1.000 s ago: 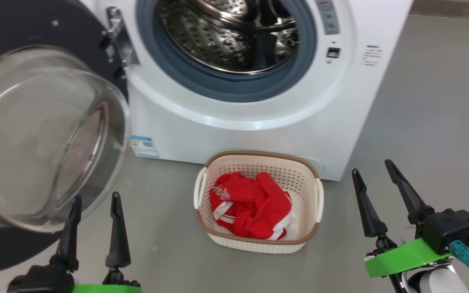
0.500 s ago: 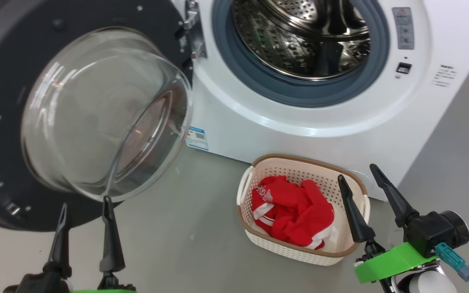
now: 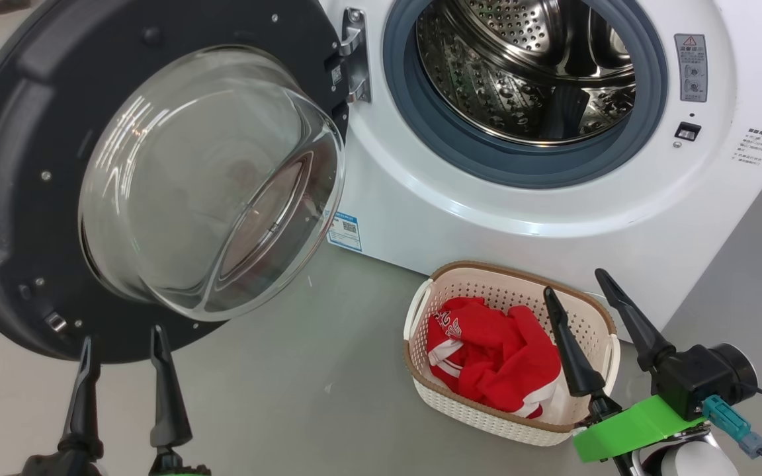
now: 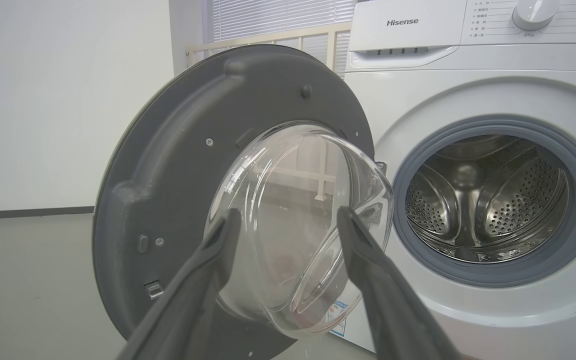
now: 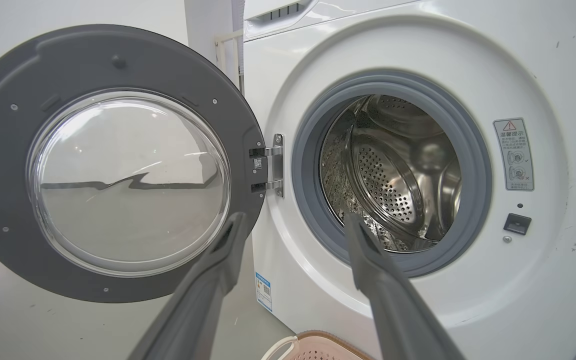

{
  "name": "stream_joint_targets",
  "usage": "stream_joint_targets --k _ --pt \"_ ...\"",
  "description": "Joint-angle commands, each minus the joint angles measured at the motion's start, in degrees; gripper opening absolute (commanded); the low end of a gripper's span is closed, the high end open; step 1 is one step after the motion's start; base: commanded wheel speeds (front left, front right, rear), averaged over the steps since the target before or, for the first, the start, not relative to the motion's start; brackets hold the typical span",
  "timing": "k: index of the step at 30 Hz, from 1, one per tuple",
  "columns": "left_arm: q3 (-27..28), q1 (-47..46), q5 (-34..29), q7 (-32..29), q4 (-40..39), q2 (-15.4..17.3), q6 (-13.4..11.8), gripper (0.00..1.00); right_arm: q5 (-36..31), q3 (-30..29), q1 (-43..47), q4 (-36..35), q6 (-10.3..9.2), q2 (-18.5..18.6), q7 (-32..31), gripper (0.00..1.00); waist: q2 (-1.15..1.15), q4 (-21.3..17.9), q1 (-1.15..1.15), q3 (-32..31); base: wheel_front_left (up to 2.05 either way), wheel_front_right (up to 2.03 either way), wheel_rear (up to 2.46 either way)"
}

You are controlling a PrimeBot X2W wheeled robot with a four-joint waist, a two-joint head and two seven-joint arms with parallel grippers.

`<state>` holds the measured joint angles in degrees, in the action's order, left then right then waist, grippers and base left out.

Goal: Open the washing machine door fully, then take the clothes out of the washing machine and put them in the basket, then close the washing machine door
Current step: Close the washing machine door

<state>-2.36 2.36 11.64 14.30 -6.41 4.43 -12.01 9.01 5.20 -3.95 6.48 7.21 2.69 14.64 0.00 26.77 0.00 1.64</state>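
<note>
Red cloth with white trim, the clothes [image 3: 493, 357], lies crumpled in the basket [image 3: 487, 287], which stands on the floor just in front of the washing machine [image 3: 487, 218], below its mouth; in the head view the drum [image 3: 526, 73] looks bare. The door [image 3: 17, 165] stands swung wide to the left of the washing machine's mouth, its glass bowl [image 3: 209, 185] bulging toward the robot. The left gripper [image 3: 121, 334] hovers below the door's lower rim, fingers spread and holding nothing. The right gripper [image 3: 573, 281] hangs over the basket's right end, fingers likewise spread and empty. In the left wrist view the spread fingers frame the glass bowl without touching it. In the right wrist view the hinge [image 5: 273, 167] joins the door to the machine at the mouth's left side, and the latch slot [image 5: 517, 223] sits to the mouth's right. Only the closing seems left. I judge the door rigid and fairly heavy, swinging on that hinge alone. The bowl is smooth, slippery and breakable, so the push belongs on the dark rim's edge farthest from the hinge.
</note>
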Motion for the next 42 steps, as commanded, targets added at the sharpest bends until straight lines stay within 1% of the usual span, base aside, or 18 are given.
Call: stream_joint_targets --k 1,4,5,6,7,12,16,19,22,23,25,28,31,33,36,39,42 --pt "2.11 -0.96 0.29 0.64 -1.73 0.65 -0.19 1.0 -0.21 1.49 -1.67 -1.15 0.28 0.19 0.36 1.0 0.0 -0.13 0.0 0.0 0.0 0.0 0.0" --pt "2.24 -0.91 0.63 0.64 -1.85 0.55 -0.26 1.0 -0.06 1.56 -1.62 -0.98 0.28 0.19 0.36 1.0 0.0 -0.29 0.0 -0.08 0.0 0.0 0.0" --pt "2.36 -0.96 0.71 0.65 -2.04 0.5 -0.35 0.87 0.07 1.58 -1.57 -0.85 0.28 0.19 0.36 1.0 0.0 -0.38 0.0 -0.16 0.0 0.0 0.0" --pt "2.57 -1.11 0.71 0.66 -2.36 0.45 -0.47 0.27 0.19 1.62 -1.55 -0.72 0.28 0.19 0.36 1.0 0.0 -0.47 0.0 -0.25 0.0 0.0 0.0" --pt "2.81 -1.29 0.48 0.67 -2.79 0.48 -0.55 0.0 0.3 1.66 -1.53 -0.64 0.28 0.19 0.36 1.0 0.0 -0.6 0.0 -0.28 0.0 0.0 0.0" --pt "5.58 -3.32 -2.11 0.68 -7.99 0.67 -1.13 0.0 0.66 1.36 -1.44 -0.5 0.28 0.19 0.36 1.0 0.0 -1.09 0.0 -0.45 0.0 0.0 0.0" --pt "9.25 -6.28 -3.71 0.69 -12.63 1.2 -1.09 0.0 0.72 1.19 -1.38 -0.52 0.28 0.19 0.36 1.0 0.0 -1.54 0.0 -0.75 0.0 0.0 0.0" --pt "12.52 -8.74 -3.21 0.69 -13.94 1.86 -0.29 0.0 0.74 1.03 -1.33 -0.49 0.28 0.19 0.36 1.0 0.0 -2.01 0.0 -0.99 0.0 0.0 0.0" --pt "16.75 -12.0 -0.96 0.69 -13.34 2.82 1.25 0.0 0.8 0.88 -1.22 -0.47 0.28 0.19 0.36 1.0 0.0 -2.46 0.0 -1.17 0.0 0.0 0.0" --pt "19.97 -14.74 0.67 0.69 -12.02 3.79 2.53 0.0 0.74 0.8 -1.12 -0.49 0.28 0.19 0.3 1.0 0.0 -2.74 0.0 -1.17 0.0 0.0 0.0" --pt "22.8 -17.48 2.54 0.69 -10.26 4.46 3.83 0.0 0.68 0.81 -1.1 -0.54 0.28 0.19 0.16 1.0 0.0 -3.13 0.0 -1.14 0.0 0.0 0.0" --pt "27.56 -21.85 7.32 0.69 -6.57 4.78 6.33 0.0 0.35 0.74 -1.25 -0.86 0.28 0.19 -0.11 1.0 0.0 -3.85 0.0 -0.72 0.0 0.0 0.0" --pt "31.23 -25.98 11.72 0.7 -1.57 4.81 8.53 0.0 -0.02 0.56 -1.31 -1.22 0.28 0.19 -0.35 1.0 0.0 -4.3 0.0 -0.41 0.0 0.0 0.0" --pt "33.24 -28.61 15.31 0.7 3.23 5.02 9.73 0.0 -0.23 0.49 -1.35 -1.4 0.28 0.19 -0.53 1.0 0.0 -4.6 0.0 -0.25 0.0 0.0 0.0" --pt "36.01 -32.97 20.99 0.0 10.72 5.95 10.7 0.0 -0.47 0.37 -1.35 -1.62 0.28 0.19 -0.76 1.0 0.0 -4.93 0.0 -0.12 0.0 0.0 0.0" --pt "38.12 -36.82 24.57 -1.28 17.78 8.12 11.0 0.0 -0.58 0.35 -1.28 -1.77 0.28 0.19 -0.93 1.0 0.0 -5.2 0.0 -0.14 0.0 0.0 0.0" --pt "39.55 -40.52 28.26 -4.52 24.56 9.98 10.87 0.0 -0.68 0.37 -1.09 -1.85 0.28 0.19 -1.08 1.0 0.0 -5.33 0.0 -0.26 0.0 0.0 0.0"
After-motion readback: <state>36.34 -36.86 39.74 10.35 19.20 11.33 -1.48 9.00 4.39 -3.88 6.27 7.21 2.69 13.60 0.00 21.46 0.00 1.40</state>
